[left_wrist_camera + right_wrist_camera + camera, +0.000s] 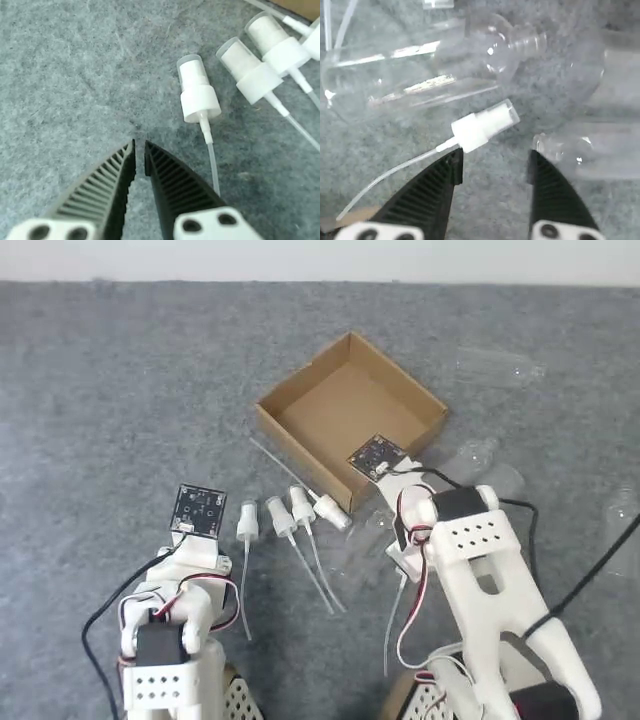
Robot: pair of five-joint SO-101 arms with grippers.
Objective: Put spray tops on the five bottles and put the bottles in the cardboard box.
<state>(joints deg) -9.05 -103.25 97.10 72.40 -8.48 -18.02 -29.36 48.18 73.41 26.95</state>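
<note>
From above, the cardboard box (350,405) sits open on the grey mat (120,390), with four spray tops (281,517) lying in a row near its closest corner.

My left pincer (140,147) is pressed together, empty, over bare mat, with one spray top (198,92) close by.

My right pincer (494,162) stands apart, another spray top (482,127) just off one tip and a clear bottle (420,75) lying beyond.

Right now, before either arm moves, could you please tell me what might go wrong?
The open right tool sits just short of a spray top with a bottle lying close beyond it; pushing in may roll the bottle away.
That top's thin tube runs past one finger and could bend if pinched.
The shut left tool is near a second spray top; a sideways sweep might drag it.
</note>
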